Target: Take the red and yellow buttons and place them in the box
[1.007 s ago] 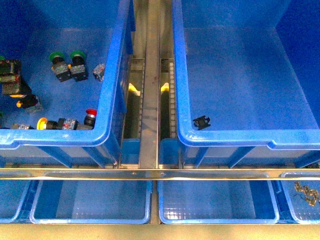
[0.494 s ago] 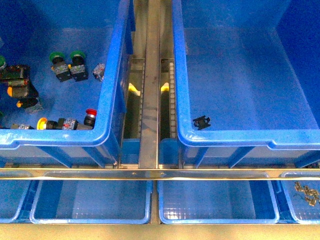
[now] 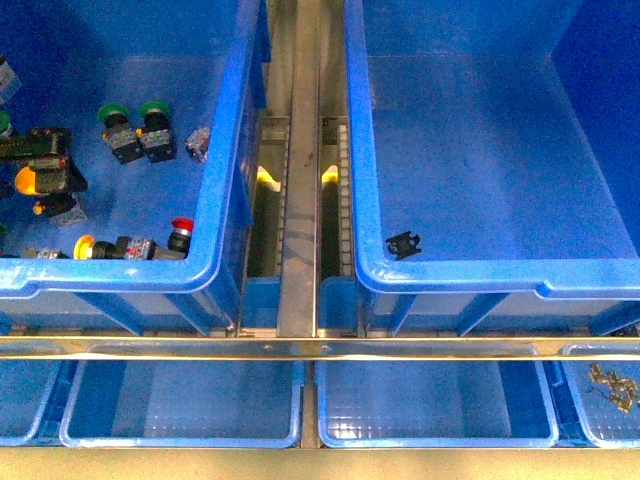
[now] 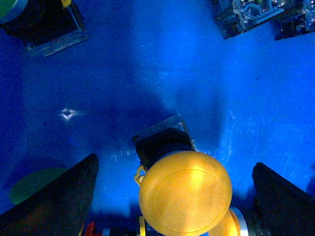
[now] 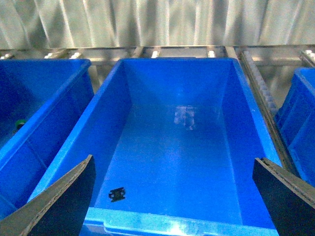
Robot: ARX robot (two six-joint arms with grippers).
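Front view: two large deep blue bins stand side by side with a metal rail between them. The left bin holds the loose switches. I count four green caps, two side by side and two cut by the frame edge, three yellow caps and one red. The red button lies against the near wall, next to a yellow-capped switch. A smaller yellow switch lies farther in. The left end effector is low in this bin at the frame edge, with the yellow button showing at it. The box, on the right, holds one small black clip. Four shallow trays sit in front, and the rightmost holds small metal pieces.

Left wrist view: the two fingers are spread wide on either side of the yellow button's broad cap, not touching it. Its black body rests on the bin floor. A second yellow cap sits just beside it.

Right wrist view: the right end effector hangs above the box, fingers spread and holding nothing.
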